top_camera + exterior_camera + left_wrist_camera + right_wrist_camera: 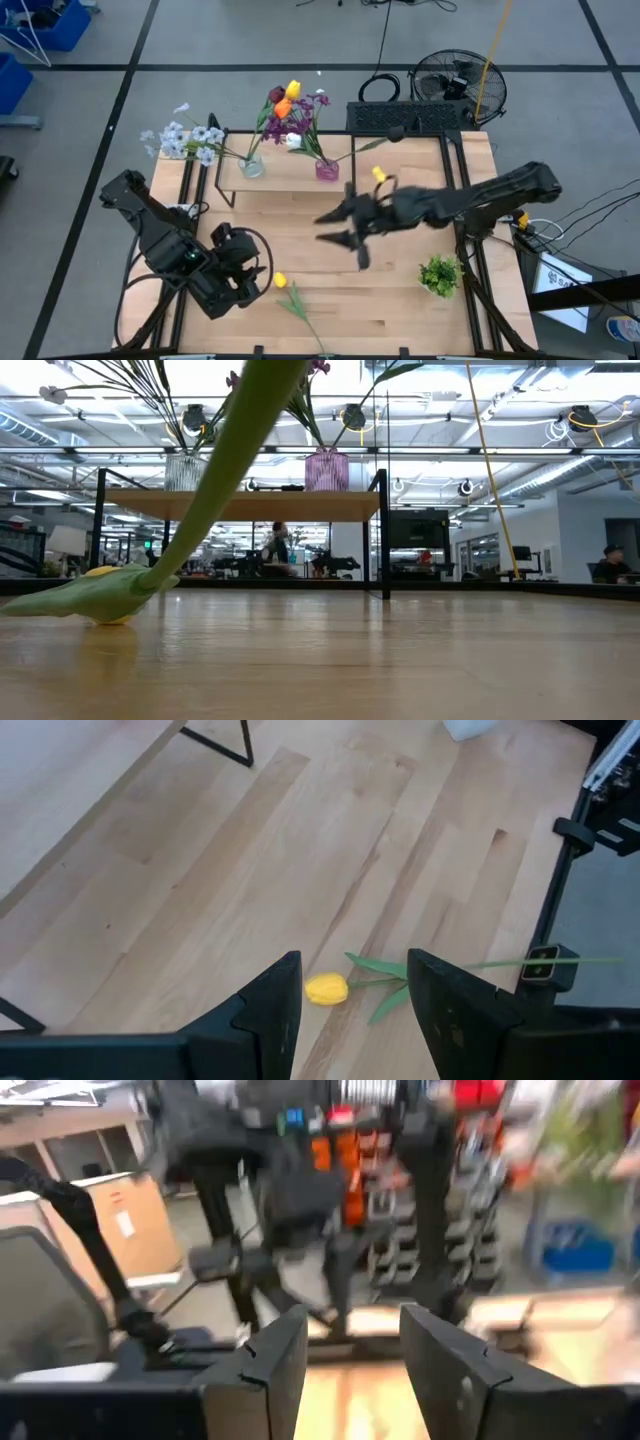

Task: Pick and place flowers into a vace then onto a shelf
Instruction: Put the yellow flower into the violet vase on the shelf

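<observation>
High view: left end effector (262,278) sits lower left of frame, fingers spread, empty, just left of a yellow tulip (281,282) lying on the tabletop (400,300), stem running toward the bottom edge. Left wrist view shows that tulip (326,988) framed in the gap between the spread fingers (272,1010), not touching.

Right end effector (338,227) hangs over frame centre, fingers spread, nothing held; right wrist view is motion-blurred, only confirms the gap.

Shelf (285,172) along the top, carrying a clear vase (252,166) and a pink vase (327,169) with flowers (290,105). Low view alone shows open room under the shelf (240,505). Blue-white sprays (185,140) overhang the upper-left edge. Leafy tuft (440,273) lower right, near the edge. Tabletop centre is open.
</observation>
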You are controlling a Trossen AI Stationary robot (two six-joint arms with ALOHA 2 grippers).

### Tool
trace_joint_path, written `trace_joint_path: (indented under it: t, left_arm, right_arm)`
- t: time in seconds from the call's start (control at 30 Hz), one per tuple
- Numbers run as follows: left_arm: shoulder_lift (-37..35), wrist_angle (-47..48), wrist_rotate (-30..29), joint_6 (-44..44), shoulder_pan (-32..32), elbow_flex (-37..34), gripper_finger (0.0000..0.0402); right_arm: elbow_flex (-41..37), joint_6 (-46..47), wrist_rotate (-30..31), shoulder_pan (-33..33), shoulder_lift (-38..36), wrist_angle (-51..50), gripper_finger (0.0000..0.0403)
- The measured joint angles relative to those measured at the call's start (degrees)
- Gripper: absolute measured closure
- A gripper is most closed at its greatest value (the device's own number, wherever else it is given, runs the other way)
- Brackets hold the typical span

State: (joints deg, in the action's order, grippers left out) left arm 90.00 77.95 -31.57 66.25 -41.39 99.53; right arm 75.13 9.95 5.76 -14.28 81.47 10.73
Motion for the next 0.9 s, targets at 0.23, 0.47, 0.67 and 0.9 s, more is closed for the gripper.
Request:
trace_joint_path:
  t: [0.23, 0.47, 0.67, 0.9]
  left_arm:
    - [0.0, 2.6, 0.0, 0.9, 2.5, 0.0, 0.0215]
    - [0.0, 11.9, 0.0, 7.5, 6.0, 0.0, 0.0215]
    - [-0.6, 12.0, -5.5, 6.1, 8.6, 0.0, 0.0215]
    - [-0.6, 12.0, -8.2, -0.1, 12.9, 0.0, 0.0215]
  right_arm:
    - [0.0, 13.2, 0.3, -0.5, 11.0, -4.5, 0.0248]
    - [0.0, 29.4, -3.9, 0.0, 24.2, -5.8, 0.0248]
    - [0.0, 40.8, -12.7, -1.4, 32.6, 1.7, 0.0248]
    - [0.2, 47.7, -14.9, -4.0, 38.7, 9.6, 0.0248]
